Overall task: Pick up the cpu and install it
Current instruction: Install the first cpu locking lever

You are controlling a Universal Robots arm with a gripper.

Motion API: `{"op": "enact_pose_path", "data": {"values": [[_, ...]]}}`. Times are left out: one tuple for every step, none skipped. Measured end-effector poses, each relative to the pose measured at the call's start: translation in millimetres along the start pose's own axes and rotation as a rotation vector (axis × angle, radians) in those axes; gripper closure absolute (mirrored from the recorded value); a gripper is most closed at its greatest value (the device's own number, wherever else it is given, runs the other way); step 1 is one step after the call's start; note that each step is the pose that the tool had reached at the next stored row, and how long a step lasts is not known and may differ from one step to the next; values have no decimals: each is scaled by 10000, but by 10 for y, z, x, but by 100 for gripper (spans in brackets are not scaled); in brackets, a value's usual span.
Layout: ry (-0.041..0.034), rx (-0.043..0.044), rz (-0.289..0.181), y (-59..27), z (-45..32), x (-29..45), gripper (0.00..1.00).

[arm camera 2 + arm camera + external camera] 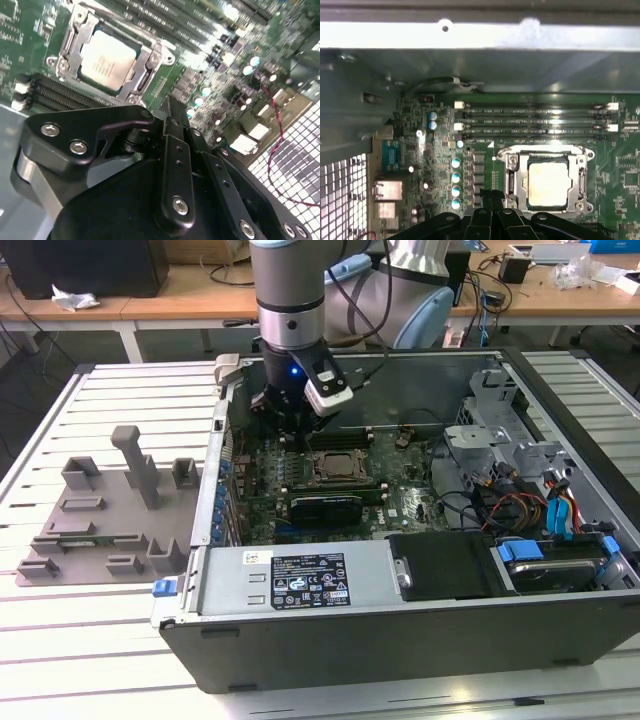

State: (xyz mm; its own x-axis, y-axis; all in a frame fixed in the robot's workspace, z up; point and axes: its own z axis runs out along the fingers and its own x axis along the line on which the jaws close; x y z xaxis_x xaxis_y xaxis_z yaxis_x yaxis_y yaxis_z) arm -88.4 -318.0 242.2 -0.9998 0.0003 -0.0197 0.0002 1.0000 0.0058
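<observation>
The cpu (547,185), a flat square chip with a silvery top, lies inside the metal-framed socket (512,185) on the green motherboard. It is also seen in the second wrist view, cpu (107,60), and in the exterior view, cpu (338,466). My gripper (300,435) hangs inside the open computer case, just off the socket on the exterior view's left. Its black fingers (170,112) are together and hold nothing; the gripper (490,197) is shut, apart from the chip.
Memory slots (535,120) run beside the socket. A long black expansion card (325,505) lies in front of it. The power supply (300,580), drive bays and cables (520,505) crowd the case. A grey fixture plate (110,510) with holders sits outside on the slatted table.
</observation>
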Motion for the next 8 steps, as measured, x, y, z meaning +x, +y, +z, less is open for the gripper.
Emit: {"op": "enact_pose_path", "data": {"values": [[-16, -41, 0, -1, 0, 12, 89], [-33, -76, -1, -1, 0, 27, 89], [-52, -114, -1, -1, -1, 44, 89], [-75, -168, 1, -1, -1, 60, 89], [-109, -281, 3, -1, -2, 78, 89], [-126, -359, 5, -1, -3, 85, 89], [-140, -435, 3, -1, -5, 87, 89], [-159, -510, 8, -1, -19, 88, 89]]}}
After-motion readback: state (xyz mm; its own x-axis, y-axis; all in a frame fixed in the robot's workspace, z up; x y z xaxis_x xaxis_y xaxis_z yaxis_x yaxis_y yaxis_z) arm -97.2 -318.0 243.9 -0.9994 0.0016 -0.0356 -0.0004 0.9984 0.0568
